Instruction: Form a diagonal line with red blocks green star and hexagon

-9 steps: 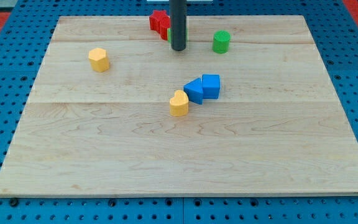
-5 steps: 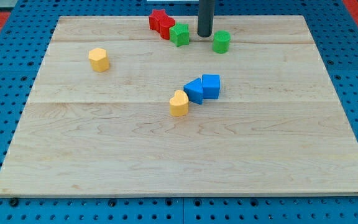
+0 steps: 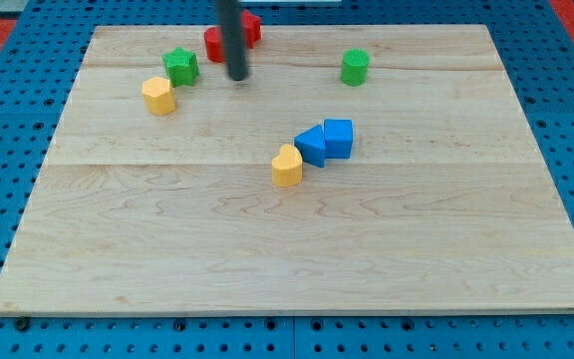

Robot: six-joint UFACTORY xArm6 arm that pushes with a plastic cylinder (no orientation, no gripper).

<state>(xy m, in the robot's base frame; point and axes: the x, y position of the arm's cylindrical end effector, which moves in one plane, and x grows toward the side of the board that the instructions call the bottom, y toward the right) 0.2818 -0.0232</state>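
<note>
My tip (image 3: 237, 76) rests on the board near the view's top, left of centre. The green star (image 3: 180, 66) lies to its left, a short gap away. Two red blocks sit behind the rod: one (image 3: 214, 44) just left of it and one (image 3: 250, 27) right of it, both partly hidden. The yellow hexagon (image 3: 158, 96) lies just below and left of the green star, nearly touching it.
A green cylinder (image 3: 355, 67) stands at the top right. A blue triangle (image 3: 311, 146) and a blue cube (image 3: 338, 138) touch near the centre, with a yellow heart block (image 3: 287, 167) at their lower left. The wooden board (image 3: 297, 259) lies on a blue pegboard.
My tip swung right, then far left across the top. The green star slid left from beside the red blocks to next to the yellow hexagon. The red blocks shifted left and apart.
</note>
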